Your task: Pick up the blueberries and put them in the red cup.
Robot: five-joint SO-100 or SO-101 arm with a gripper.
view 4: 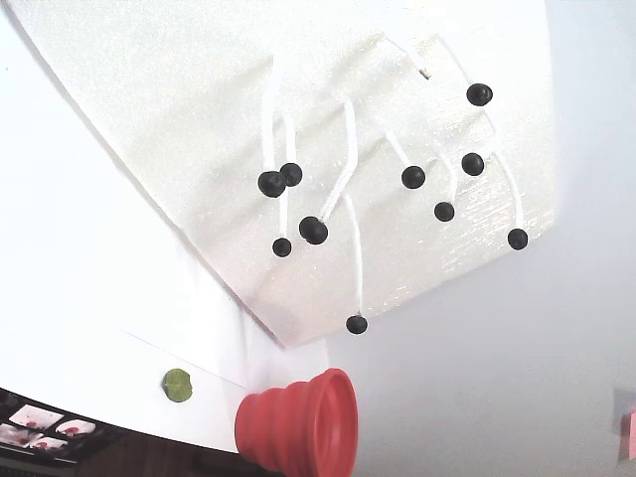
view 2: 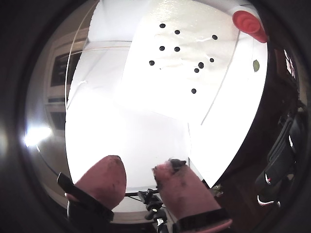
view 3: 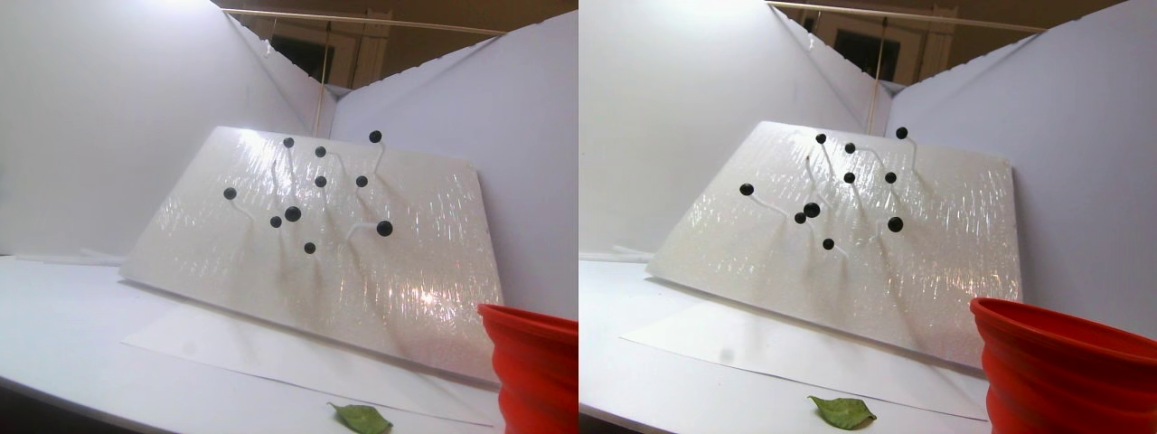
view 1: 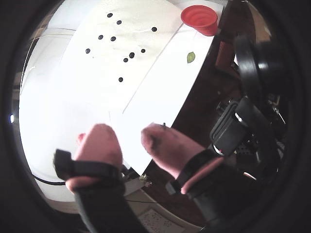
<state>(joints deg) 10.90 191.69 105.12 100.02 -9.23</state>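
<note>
About a dozen blueberries (view 1: 131,55) sit on white stems on a tilted, glittery white board (view 1: 136,34). They also show in the other wrist view (view 2: 200,65), the stereo pair view (view 3: 293,213) and the fixed view (view 4: 314,230). The red cup (view 1: 199,19) stands upright beside the board's corner, seen in all views (view 2: 249,25) (view 3: 533,362) (view 4: 303,422). In both wrist views my gripper (view 1: 127,138) (view 2: 141,162) is open and empty. Its pink fingertips (view 1: 99,145) hang well short of the berries, over the white surface near its edge.
A green leaf (view 1: 191,57) lies on the white sheet near the cup, also in the stereo pair view (view 3: 362,418) and the fixed view (view 4: 177,385). White walls (view 3: 90,108) stand behind the board. Dark gear (view 1: 243,126) and a dark table lie right of the sheet.
</note>
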